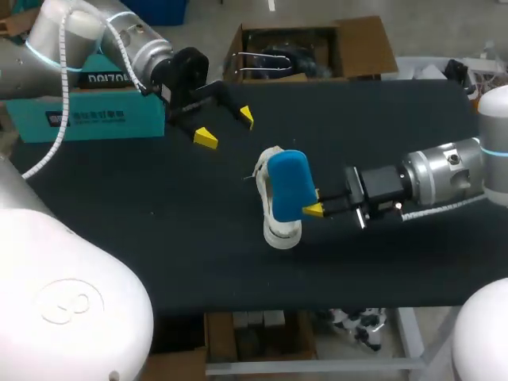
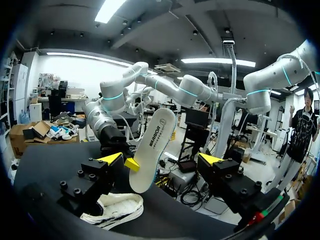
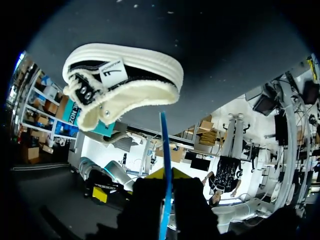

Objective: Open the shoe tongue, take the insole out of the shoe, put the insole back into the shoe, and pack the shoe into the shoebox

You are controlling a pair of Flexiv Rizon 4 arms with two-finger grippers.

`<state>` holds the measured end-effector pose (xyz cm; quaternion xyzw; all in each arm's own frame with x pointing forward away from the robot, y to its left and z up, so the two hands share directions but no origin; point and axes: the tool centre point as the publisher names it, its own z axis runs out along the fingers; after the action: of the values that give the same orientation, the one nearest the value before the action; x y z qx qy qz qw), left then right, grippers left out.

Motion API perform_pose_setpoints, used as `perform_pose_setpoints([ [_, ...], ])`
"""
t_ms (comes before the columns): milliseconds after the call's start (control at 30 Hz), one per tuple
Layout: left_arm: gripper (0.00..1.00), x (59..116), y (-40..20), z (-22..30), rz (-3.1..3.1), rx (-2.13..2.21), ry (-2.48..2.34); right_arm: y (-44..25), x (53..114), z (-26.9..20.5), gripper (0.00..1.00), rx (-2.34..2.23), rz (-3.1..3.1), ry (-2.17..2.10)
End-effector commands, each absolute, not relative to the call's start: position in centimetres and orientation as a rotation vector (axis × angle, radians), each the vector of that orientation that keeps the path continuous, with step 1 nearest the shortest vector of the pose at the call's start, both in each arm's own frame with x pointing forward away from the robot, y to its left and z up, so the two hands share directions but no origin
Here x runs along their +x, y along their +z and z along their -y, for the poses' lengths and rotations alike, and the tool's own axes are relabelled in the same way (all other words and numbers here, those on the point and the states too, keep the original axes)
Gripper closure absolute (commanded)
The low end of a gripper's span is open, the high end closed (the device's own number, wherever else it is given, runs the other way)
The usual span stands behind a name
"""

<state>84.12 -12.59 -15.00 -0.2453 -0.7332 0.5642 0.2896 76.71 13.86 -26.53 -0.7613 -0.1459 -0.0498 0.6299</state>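
Observation:
A white low-top shoe [image 1: 279,232] lies on the black table [image 1: 159,238], near its middle. Just above the shoe, my right gripper [image 1: 316,208] is shut on a blue insole [image 1: 290,184] and holds it on edge. In the right wrist view the insole [image 3: 164,150] shows edge-on between the fingers, with the shoe [image 3: 125,85] ahead of it. My left gripper [image 1: 226,127] hangs open and holds nothing, to the left of the shoe and farther back. From the left wrist view, its gripper [image 2: 160,159] faces the insole's pale underside [image 2: 152,150], and the shoe [image 2: 115,210] lies below.
A teal shoebox [image 1: 87,115] stands at the table's back left, behind my left arm. An open cardboard box [image 1: 309,48] stands at the back edge.

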Motion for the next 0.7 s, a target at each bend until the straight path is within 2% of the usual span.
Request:
perform_pose_setpoints([
  [33, 0.0, 84.5, -14.8, 12.7, 1.916, -0.703, 1.452, -26.5, 76.6, -13.8, 1.0, -1.743, 0.333, -0.115],
  [167, 0.0, 85.9, -15.4, 12.4, 1.89, -1.0, 1.414, -25.9, 76.5, -14.0, 1.0, -1.732, 0.402, -0.117],
  [700, 0.0, 88.7, -16.7, 12.6, 1.819, -1.22, 1.22, -25.1, 73.8, -15.2, 1.0, -1.67, 0.548, -0.04],
])
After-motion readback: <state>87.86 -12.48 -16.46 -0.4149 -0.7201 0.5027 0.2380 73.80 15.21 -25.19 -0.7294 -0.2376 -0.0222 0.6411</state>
